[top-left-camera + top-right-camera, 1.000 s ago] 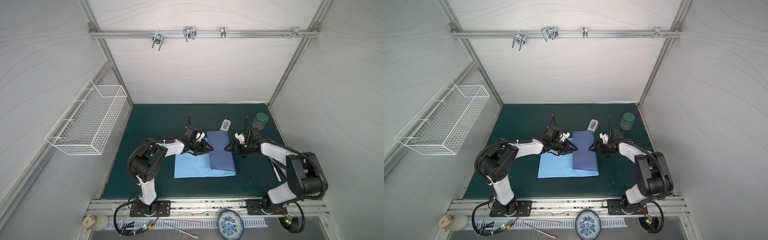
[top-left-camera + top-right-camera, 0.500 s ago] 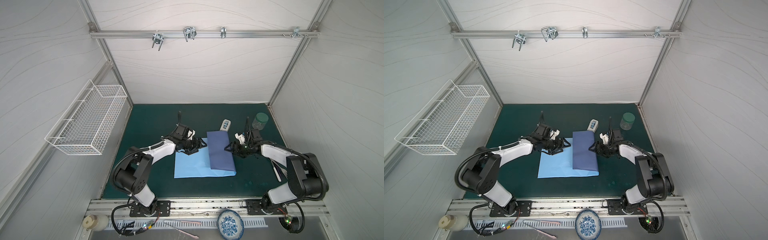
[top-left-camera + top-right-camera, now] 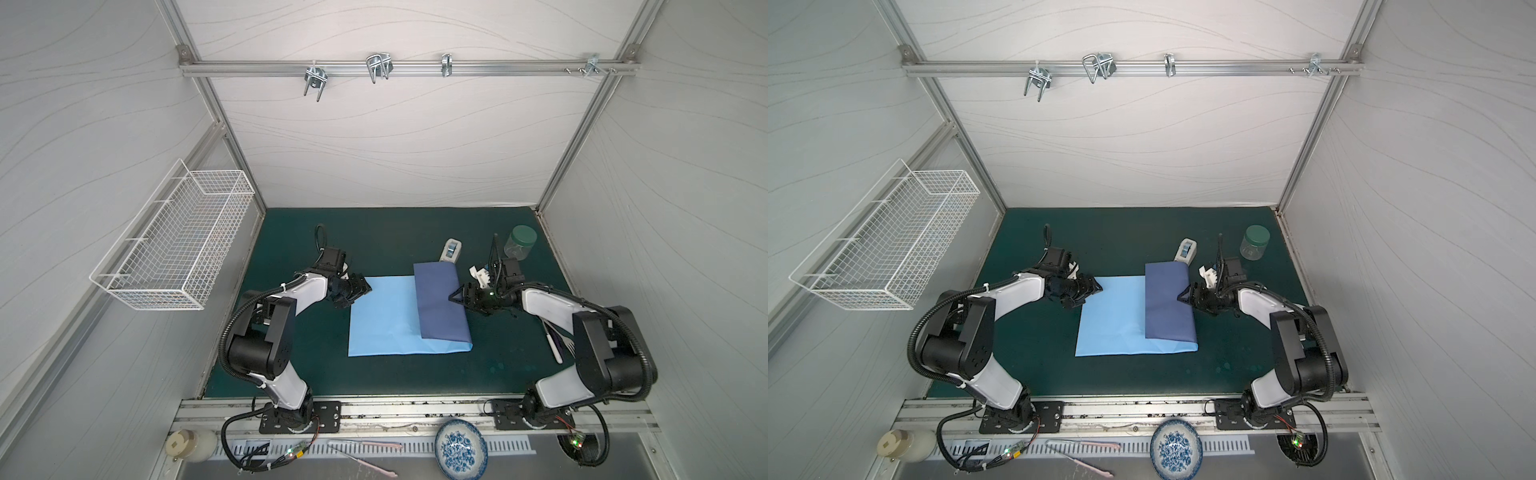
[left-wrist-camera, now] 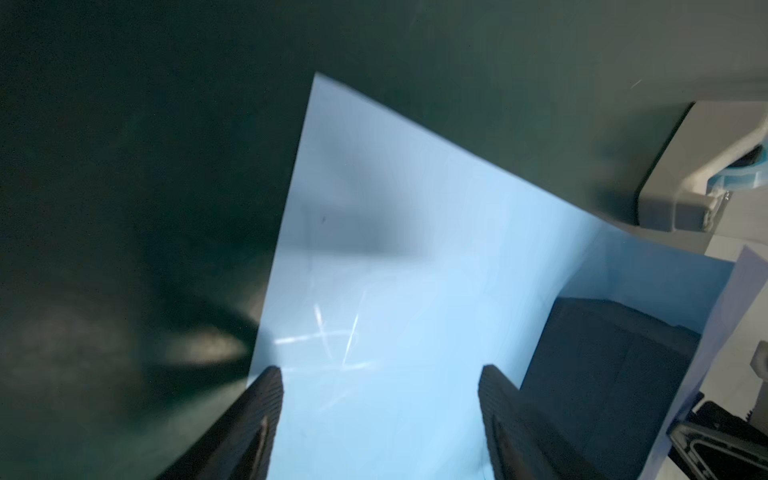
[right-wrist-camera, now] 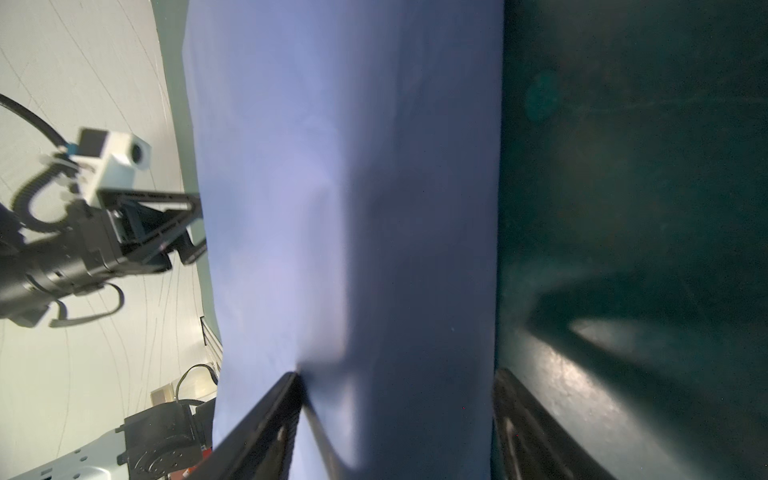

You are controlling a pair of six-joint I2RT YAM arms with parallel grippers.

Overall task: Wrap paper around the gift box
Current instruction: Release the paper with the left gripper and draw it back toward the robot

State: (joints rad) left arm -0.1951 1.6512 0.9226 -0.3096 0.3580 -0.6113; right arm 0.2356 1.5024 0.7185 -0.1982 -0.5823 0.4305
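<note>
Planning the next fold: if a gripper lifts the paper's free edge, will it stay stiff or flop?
Probably floppy: the paper, thin, bows where folded over the box. Likely light, so a push may slide it on the mat. Faint crease lines suggest it marks easily.

Soft even light; wrist views blurred, glare streaks on the paper (image 4: 415,291).
</note>
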